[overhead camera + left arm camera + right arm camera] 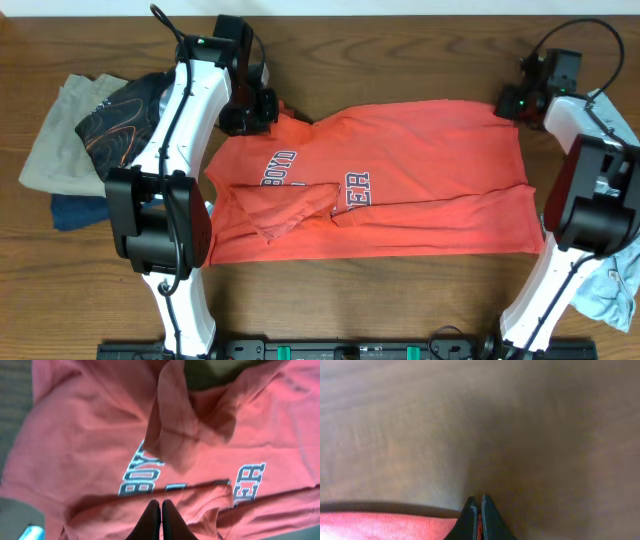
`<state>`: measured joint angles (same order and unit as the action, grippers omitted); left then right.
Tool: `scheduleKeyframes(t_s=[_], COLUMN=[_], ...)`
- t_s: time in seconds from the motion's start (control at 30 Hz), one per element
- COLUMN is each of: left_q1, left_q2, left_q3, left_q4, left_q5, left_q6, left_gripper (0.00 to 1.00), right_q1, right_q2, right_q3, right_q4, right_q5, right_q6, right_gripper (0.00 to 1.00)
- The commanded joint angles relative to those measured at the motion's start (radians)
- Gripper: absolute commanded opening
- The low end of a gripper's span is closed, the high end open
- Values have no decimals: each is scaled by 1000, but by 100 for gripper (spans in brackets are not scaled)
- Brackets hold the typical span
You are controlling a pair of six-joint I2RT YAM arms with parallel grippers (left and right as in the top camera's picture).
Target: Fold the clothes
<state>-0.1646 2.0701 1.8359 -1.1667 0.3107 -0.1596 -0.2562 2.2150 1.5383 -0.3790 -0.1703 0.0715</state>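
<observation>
A coral-red T-shirt (420,160) with navy-and-white lettering lies spread across the wooden table, its left sleeve (290,207) folded in over the front. My left gripper (250,112) sits at the shirt's far left shoulder. In the left wrist view its fingers (160,502) are shut over the shirt (90,435), with nothing pinched between them. At the far right corner my right gripper (512,103) is shut on the shirt's edge. The right wrist view shows red cloth (380,527) caught between those closed fingertips (480,498). A pale blue-grey shirt (615,285) lies at the right edge.
A heap of other garments lies at the left: a beige one (60,130), a black one with orange lines (120,125) and a dark blue one (75,212). Bare wood (400,50) runs along the far side. Both arm bases stand at the near edge.
</observation>
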Motion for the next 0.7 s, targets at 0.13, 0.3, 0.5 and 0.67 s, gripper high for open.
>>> scheduleKeyframes(t_s=[0.13, 0.3, 0.5, 0.67], left_q1=[-23, -21, 5, 8], left_q2=[4, 4, 4, 11], left_q3=[-2, -2, -1, -2], left_q4=[-106, -74, 98, 178], left_q5=[-9, -100, -140, -135], left_q6=[10, 9, 9, 1], left_gripper=[6, 7, 65, 72], right_q1=[-29, -29, -29, -29], right_q2=[-198, -222, -220, -220], right_q3=[0, 0, -2, -2], right_q4=[-314, -457, -514, -529], right_q5=[96, 117, 117, 117], right_q6=[10, 10, 9, 9], right_gripper=[1, 1, 1, 1])
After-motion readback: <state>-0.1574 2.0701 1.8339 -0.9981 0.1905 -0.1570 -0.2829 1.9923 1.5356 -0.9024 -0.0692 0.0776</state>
